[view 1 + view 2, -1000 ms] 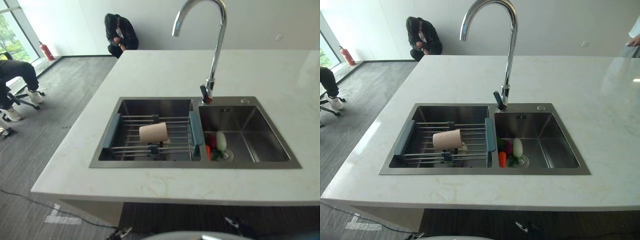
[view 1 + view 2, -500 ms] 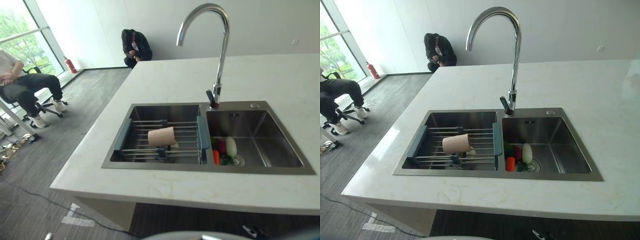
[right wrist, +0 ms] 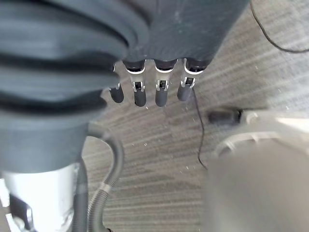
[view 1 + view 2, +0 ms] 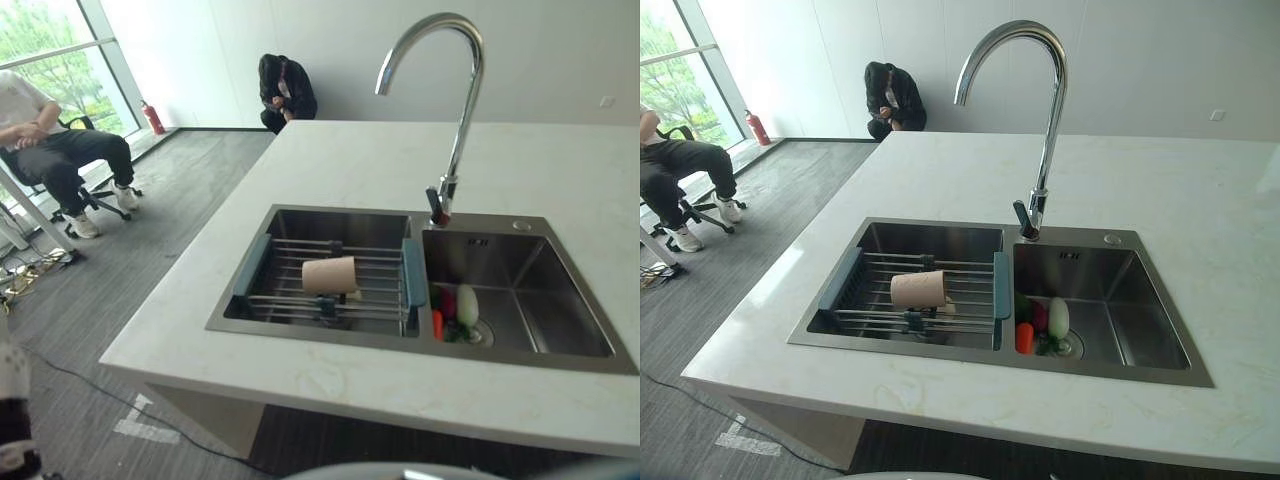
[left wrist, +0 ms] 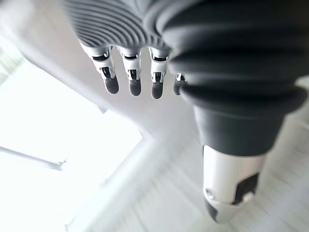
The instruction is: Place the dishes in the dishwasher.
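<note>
A beige cup [image 4: 329, 274] lies on its side on a wire rack with blue ends [image 4: 253, 266] that spans the left basin of a steel double sink [image 4: 339, 224]. In the right basin, by the drain, lie a carrot, a red vegetable and a white one [image 4: 456, 304]. My left hand [image 5: 131, 79] is swinging up with straight fingers and holds nothing, pale floor and bright light past it. My right hand [image 3: 161, 91] hangs with straight fingers, empty, above grey striped floor.
A tall curved chrome faucet [image 4: 462, 130] rises behind the sink divider. The sink is set in a white marble island counter [image 4: 350, 160]. One person crouches by the far wall [image 4: 285, 92]. Another sits on a chair at the left [image 4: 50, 140], beyond grey floor.
The camera has turned left, so the sink sits further right in the picture and the seated person shows more. The cup and vegetables have not moved.
</note>
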{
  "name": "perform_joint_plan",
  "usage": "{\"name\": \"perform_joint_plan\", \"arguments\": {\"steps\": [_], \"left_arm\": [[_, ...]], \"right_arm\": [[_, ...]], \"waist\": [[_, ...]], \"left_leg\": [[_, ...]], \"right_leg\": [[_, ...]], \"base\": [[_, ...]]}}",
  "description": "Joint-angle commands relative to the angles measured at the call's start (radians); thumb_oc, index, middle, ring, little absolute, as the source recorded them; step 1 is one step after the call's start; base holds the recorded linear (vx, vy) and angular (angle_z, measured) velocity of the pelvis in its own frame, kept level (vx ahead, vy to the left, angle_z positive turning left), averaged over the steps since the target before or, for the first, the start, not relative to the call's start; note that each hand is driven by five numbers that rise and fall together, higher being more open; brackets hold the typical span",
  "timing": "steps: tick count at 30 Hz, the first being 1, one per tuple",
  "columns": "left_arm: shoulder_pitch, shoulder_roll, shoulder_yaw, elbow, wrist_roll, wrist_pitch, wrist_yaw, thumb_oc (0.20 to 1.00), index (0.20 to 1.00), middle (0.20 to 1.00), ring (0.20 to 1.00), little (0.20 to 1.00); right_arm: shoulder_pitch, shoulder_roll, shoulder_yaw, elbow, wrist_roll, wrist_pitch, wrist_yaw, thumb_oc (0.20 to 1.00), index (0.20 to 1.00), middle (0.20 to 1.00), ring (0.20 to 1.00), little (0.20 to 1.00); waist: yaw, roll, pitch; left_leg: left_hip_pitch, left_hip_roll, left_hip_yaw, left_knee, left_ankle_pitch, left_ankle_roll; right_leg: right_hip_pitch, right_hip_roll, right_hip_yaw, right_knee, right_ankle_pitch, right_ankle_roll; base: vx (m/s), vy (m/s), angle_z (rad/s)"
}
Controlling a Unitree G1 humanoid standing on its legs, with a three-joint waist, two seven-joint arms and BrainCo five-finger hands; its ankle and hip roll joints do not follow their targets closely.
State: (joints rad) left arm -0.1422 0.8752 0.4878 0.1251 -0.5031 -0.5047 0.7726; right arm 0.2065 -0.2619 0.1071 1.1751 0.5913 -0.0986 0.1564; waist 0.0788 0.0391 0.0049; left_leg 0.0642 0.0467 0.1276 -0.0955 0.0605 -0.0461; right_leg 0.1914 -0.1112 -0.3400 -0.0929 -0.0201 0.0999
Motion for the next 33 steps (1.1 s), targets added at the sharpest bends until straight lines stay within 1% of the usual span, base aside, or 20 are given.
{"name": "perform_joint_plan", "arguments": {"steps": [1, 2, 3, 4, 5, 6, 8, 10, 12, 13, 14, 15, 17, 22, 23, 25, 27, 28, 29, 33], "left_arm": [[-0.071, 0.005, -0.033, 0.045, 0.189, 0.077, -0.112, 1.000, 1.000, 1.000, 1.000, 1.000], [-0.079, 0.008, -0.048, 0.027, 0.181, 0.081, -0.137, 1.000, 1.000, 1.000, 1.000, 1.000], [-0.109, 0.009, -0.093, -0.020, 0.103, 0.097, -0.268, 1.000, 1.000, 1.000, 1.000, 1.000], [-0.137, -0.004, -0.138, -0.073, 0.056, 0.147, -0.385, 1.000, 1.000, 1.000, 1.000, 1.000], [-0.159, -0.017, -0.183, -0.111, 0.044, 0.199, -0.461, 1.000, 1.000, 1.000, 1.000, 1.000], [-0.178, -0.030, -0.235, -0.138, 0.011, 0.297, -0.580, 1.000, 1.000, 1.000, 1.000, 1.000], [-0.221, -0.054, -0.337, -0.167, 0.003, 0.415, -0.746, 1.000, 1.000, 1.000, 1.000, 1.000], [-0.256, -0.062, -0.414, -0.196, 0.083, 0.496, -0.849, 1.000, 1.000, 1.000, 1.000, 1.000], [-0.303, -0.050, -0.487, -0.183, 0.112, 0.543, -0.915, 1.000, 1.000, 1.000, 1.000, 1.000], [-0.311, -0.048, -0.495, -0.178, 0.116, 0.549, -0.925, 1.000, 1.000, 1.000, 1.000, 1.000], [-0.351, -0.029, -0.553, -0.153, 0.137, 0.563, -0.982, 1.000, 1.000, 1.000, 1.000, 1.000], [-0.371, -0.022, -0.584, -0.140, 0.142, 0.573, -0.981, 1.000, 1.000, 1.000, 1.000, 1.000], [-0.422, -0.019, -0.663, -0.078, 0.148, 0.604, -0.971, 1.000, 1.000, 1.000, 1.000, 1.000], [-0.482, -0.046, -0.771, 0.047, 0.203, 0.617, -0.997, 1.000, 1.000, 1.000, 1.000, 1.000], [-0.496, -0.060, -0.806, 0.098, 0.223, 0.613, -1.001, 1.000, 1.000, 1.000, 1.000, 1.000], [-0.506, -0.071, -0.828, 0.141, 0.231, 0.613, -0.996, 1.000, 1.000, 1.000, 1.000, 1.000], [-0.507, -0.076, -0.845, 0.199, 0.291, 0.607, -0.992, 1.000, 1.000, 1.000, 1.000, 1.000], [-0.507, -0.063, -0.860, 0.226, 0.375, 0.604, -0.979, 1.000, 1.000, 1.000, 1.000, 1.000], [-0.507, -0.054, -0.870, 0.248, 0.409, 0.595, -0.973, 1.000, 1.000, 1.000, 1.000, 1.000], [-0.510, -0.035, -0.916, 0.349, 0.473, 0.581, -0.963, 1.000, 1.000, 1.000, 1.000, 1.000]], "right_arm": [[-0.083, 0.024, 0.007, 0.027, 0.022, -0.017, 0.006, 1.000, 1.000, 1.000, 1.000, 1.000], [-0.083, 0.025, 0.007, 0.026, 0.020, -0.016, 0.005, 1.000, 1.000, 1.000, 1.000, 1.000], [-0.080, 0.025, 0.003, 0.028, 0.011, -0.010, 0.009, 1.000, 1.000, 1.000, 1.000, 1.000], [-0.078, 0.025, -0.003, 0.030, -0.007, -0.007, 0.016, 1.000, 1.000, 1.000, 1.000, 1.000], [-0.077, 0.026, -0.006, 0.033, -0.018, -0.006, 0.020, 1.000, 1.000, 1.000, 1.000, 1.000], [-0.075, 0.026, -0.009, 0.033, -0.026, -0.002, 0.024, 1.000, 1.000, 1.000, 1.000, 1.000], [-0.077, 0.030, -0.017, 0.035, -0.012, 0.005, 0.044, 1.000, 1.000, 1.000, 1.000, 1.000], [-0.084, 0.031, -0.032, 0.037, 0.067, 0.009, 0.050, 1.000, 1.000, 1.000, 1.000, 1.000], [-0.091, 0.022, -0.046, 0.027, 0.088, 0.027, 0.054, 1.000, 1.000, 1.000, 1.000, 1.000], [-0.092, 0.021, -0.048, 0.027, 0.088, 0.028, 0.054, 1.000, 1.000, 1.000, 1.000, 1.000], [-0.095, 0.011, -0.053, 0.026, 0.069, 0.042, 0.057, 1.000, 1.000, 1.000, 1.000, 1.000], [-0.094, 0.009, -0.054, 0.032, 0.066, 0.043, 0.060, 1.000, 1.000, 1.000, 1.000, 1.000], [-0.089, -0.006, -0.063, 0.054, 0.108, 0.045, 0.063, 1.000, 1.000, 1.000, 1.000, 1.000], [-0.076, -0.026, -0.103, 0.094, 0.118, 0.069, 0.077, 1.000, 1.000, 1.000, 1.000, 1.000], [-0.071, -0.031, -0.108, 0.098, 0.111, 0.078, 0.084, 1.000, 1.000, 1.000, 1.000, 1.000], [-0.067, -0.033, -0.106, 0.092, 0.113, 0.082, 0.087, 1.000, 1.000, 1.000, 1.000, 1.000], [-0.056, -0.037, -0.104, 0.085, 0.108, 0.077, 0.100, 1.000, 1.000, 1.000, 1.000, 1.000], [-0.054, -0.041, -0.104, 0.080, 0.106, 0.076, 0.109, 1.000, 1.000, 1.000, 1.000, 1.000], [-0.052, -0.042, -0.104, 0.076, 0.104, 0.074, 0.114, 1.000, 1.000, 1.000, 1.000, 1.000], [-0.047, -0.053, -0.086, 0.043, 0.103, 0.081, 0.110, 1.000, 1.000, 1.000, 1.000, 1.000]], "waist": [[-0.024, -0.006, 0.022], [-0.029, -0.006, 0.021], [-0.038, -0.007, 0.019], [-0.045, -0.006, 0.019], [-0.052, -0.006, 0.020], [-0.060, -0.004, 0.022], [-0.076, -0.003, 0.021], [-0.084, -0.003, 0.021], [-0.103, 0.001, 0.022], [-0.103, 0.001, 0.022], [-0.118, 0.004, 0.024], [-0.126, 0.005, 0.026], [-0.151, 0.004, 0.028], [-0.186, 0.003, 0.032], [-0.201, 0.004, 0.035], [-0.213, 0.005, 0.039], [-0.226, 0.011, 0.047], [-0.232, 0.014, 0.051], [-0.235, 0.015, 0.053], [-0.247, 0.020, 0.061]], "left_leg": [[0.067, -0.017, -0.024, 0.008, -0.068, 0.005], [0.064, -0.017, -0.022, 0.008, -0.063, 0.005], [0.067, -0.015, -0.014, 0.008, -0.064, 0.004], [0.070, -0.013, -0.008, 0.008, -0.064, 0.003], [0.071, -0.011, -0.004, 0.008, -0.064, 0.003], [0.078, -0.009, 0.001, 0.008, -0.069, 0.003], [0.074, -0.009, 0.015, 0.008, -0.062, 0.005], [0.078, -0.009, 0.025, 0.008, -0.064, 0.007], [0.080, -0.006, 0.039, 0.008, -0.065, 0.009], [0.081, -0.006, 0.041, 0.008, -0.066, 0.009], [0.082, -0.005, 0.052, 0.008, -0.067, 0.009], [0.084, -0.005, 0.057, 0.008, -0.068, 0.009], [0.087, -0.003, 0.079, 0.008, -0.071, 0.007], [0.093, -0.004, 0.103, 0.008, -0.076, 0.009], [0.095, -0.005, 0.108, 0.008, -0.078, 0.011], [0.095, -0.006, 0.113, 0.008, -0.079, 0.014], [0.095, -0.007, 0.120, 0.008, -0.080, 0.015], [0.096, -0.007, 0.125, 0.008, -0.081, 0.016], [0.096, -0.008, 0.127, 0.008, -0.082, 0.016], [0.094, -0.009, 0.135, 0.008, -0.084, 0.017]], "right_leg": [[-0.017, 0.003, 0.022, 0.007, 0.037, 0.001], [-0.020, 0.003, 0.025, 0.006, 0.042, 0.001], [-0.022, 0.005, 0.035, 0.006, 0.044, 0.003], [-0.023, 0.006, 0.044, 0.006, 0.047, 0.005], [-0.025, 0.007, 0.051, 0.006, 0.050, 0.006], [-0.023, 0.008, 0.058, 0.008, 0.048, 0.009], [-0.032, 0.009, 0.068, 0.006, 0.060, 0.013], [-0.034, 0.009, 0.075, 0.006, 0.065, 0.018], [-0.040, 0.007, 0.083, 0.006, 0.071, 0.022], [-0.041, 0.007, 0.084, 0.006, 0.071, 0.022], [-0.047, 0.008, 0.097, 0.006, 0.076, 0.027], [-0.051, 0.008, 0.106, 0.006, 0.079, 0.029], [-0.060, 0.010, 0.128, 0.006, 0.084, 0.036], [-0.069, 0.012, 0.156, 0.006, 0.095, 0.043], [-0.073, 0.013, 0.170, 0.006, 0.098, 0.044], [-0.077, 0.012, 0.181, 0.006, 0.101, 0.045], [-0.082, 0.011, 0.195, 0.006, 0.103, 0.047], [-0.085, 0.011, 0.201, 0.006, 0.103, 0.048], [-0.086, 0.010, 0.204, 0.006, 0.104, 0.050], [-0.093, 0.007, 0.216, 0.006, 0.105, 0.054]], "base": [[0.02, -0.053, -0.09], [0.02, -0.041, -0.26], [0.01, -0.035, -0.28], [0.02, -0.035, -0.26], [0.03, -0.024, -0.15], [0.04, -0.016, -0.24], [0.03, -0.016, -0.21], [0.04, -0.012, -0.14], [0.03, 0.002, -0.21], [0.02, 0.004, -0.17], [0.01, 0.000, -0.21], [0.01, -0.008, -0.23], [0.00, -0.029, -0.15], [0.02, -0.033, -0.27], [0.04, -0.023, -0.19], [0.02, -0.006, -0.01], [0.01, 0.012, -0.02], [0.01, 0.026, -0.08], [0.02, 0.033, -0.13], [0.02, 0.029, -0.12]]}}
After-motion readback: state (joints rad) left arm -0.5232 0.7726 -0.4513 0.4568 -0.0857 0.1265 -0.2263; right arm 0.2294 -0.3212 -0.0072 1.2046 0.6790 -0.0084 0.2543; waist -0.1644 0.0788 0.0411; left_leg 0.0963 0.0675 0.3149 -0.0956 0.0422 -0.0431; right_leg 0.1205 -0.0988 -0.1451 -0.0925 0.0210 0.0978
